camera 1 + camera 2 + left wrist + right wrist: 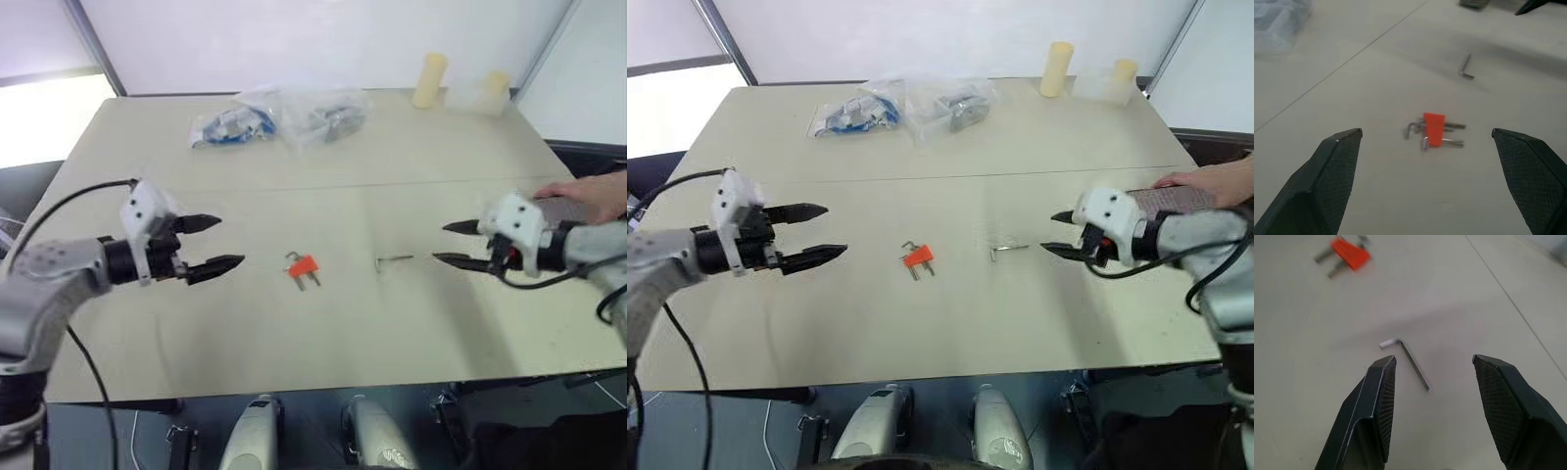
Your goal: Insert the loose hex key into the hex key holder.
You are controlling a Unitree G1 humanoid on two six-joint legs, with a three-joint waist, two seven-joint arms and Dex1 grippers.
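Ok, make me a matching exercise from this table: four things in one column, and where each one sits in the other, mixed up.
Things:
1. holder
2. loose key
3. bags
4. cylinders

Places:
A. far right of the table
B. just ahead of the right gripper
C. far side, left of middle
D. mid-table, nearer the left gripper

Pairs: 1-D, 2-B, 3-C, 4-A

No readable text, labels, brand marks or numbers anywhere. The clear plastic bags (284, 117) at the far side of the desk (392, 323) show blue and grey contents, but any print on them is too small to make out.
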